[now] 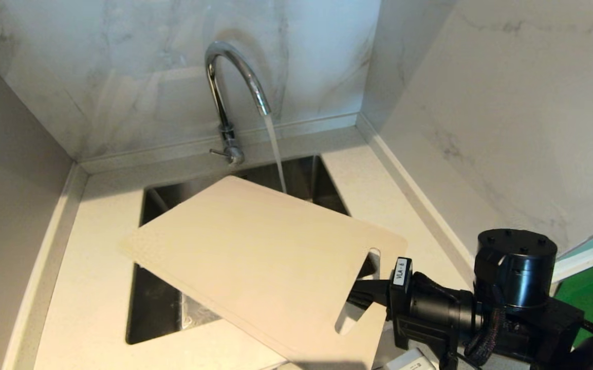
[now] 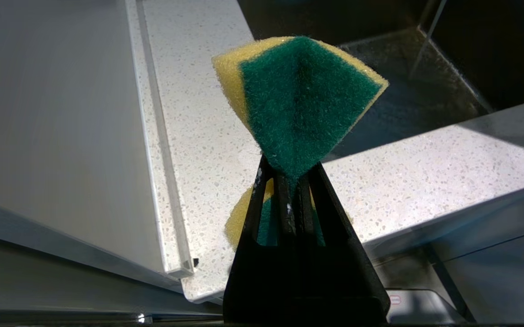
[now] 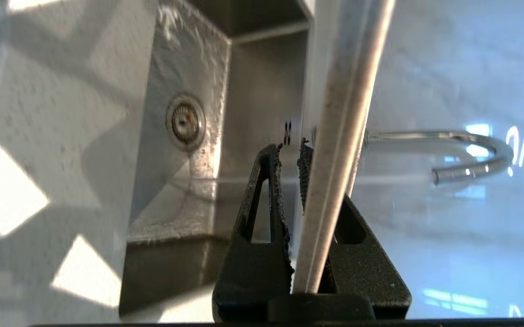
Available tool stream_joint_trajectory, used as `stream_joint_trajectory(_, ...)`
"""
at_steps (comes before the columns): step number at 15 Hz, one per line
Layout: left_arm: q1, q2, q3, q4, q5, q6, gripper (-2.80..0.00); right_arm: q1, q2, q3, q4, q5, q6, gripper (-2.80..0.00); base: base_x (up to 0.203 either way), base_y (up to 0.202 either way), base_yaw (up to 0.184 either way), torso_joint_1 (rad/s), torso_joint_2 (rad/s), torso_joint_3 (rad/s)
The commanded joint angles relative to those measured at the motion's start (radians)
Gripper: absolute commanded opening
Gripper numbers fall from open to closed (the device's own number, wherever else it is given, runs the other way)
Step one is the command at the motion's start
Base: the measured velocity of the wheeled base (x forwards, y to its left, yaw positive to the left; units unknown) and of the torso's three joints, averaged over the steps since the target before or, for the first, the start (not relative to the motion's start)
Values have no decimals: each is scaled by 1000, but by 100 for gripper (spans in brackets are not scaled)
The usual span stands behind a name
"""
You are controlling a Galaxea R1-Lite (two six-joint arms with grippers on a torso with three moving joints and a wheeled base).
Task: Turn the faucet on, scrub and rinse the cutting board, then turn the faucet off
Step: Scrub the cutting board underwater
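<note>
Running water: faucet (image 1: 232,77) pours beside cutting board (image 1: 260,257)
Board: pale, tilted over sink (image 1: 147,205), slot end clamped by right gripper (image 3: 291,152)
Left wrist view only: left gripper (image 2: 291,175) pinching green-yellow sponge (image 2: 298,100)
Right wrist view only: drain (image 3: 185,121)

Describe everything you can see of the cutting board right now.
The cutting board is a thin, pale beige rectangle with rounded corners and an elongated handle slot near one end. It hangs tilted over the sink, its far edge near the faucet's running stream. The right gripper is shut on its slotted end; nothing else visibly touches it.
</note>
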Motion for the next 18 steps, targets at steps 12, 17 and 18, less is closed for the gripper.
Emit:
stream_joint_trajectory(12, 0, -1, 0, 0, 0, 0, -280, 6, 5, -34, 28, 61, -41, -280, 0, 0, 0, 0, 0, 0)
stream_joint_trajectory(17, 0, -1, 0, 0, 0, 0, -280, 5, -36, -32, 88, 61, -44, -280, 0, 0, 0, 0, 0, 0)
stream_joint_trajectory(18, 0, -1, 0, 0, 0, 0, -280, 5, -51, -33, 101, 61, -49, -280, 0, 0, 0, 0, 0, 0)
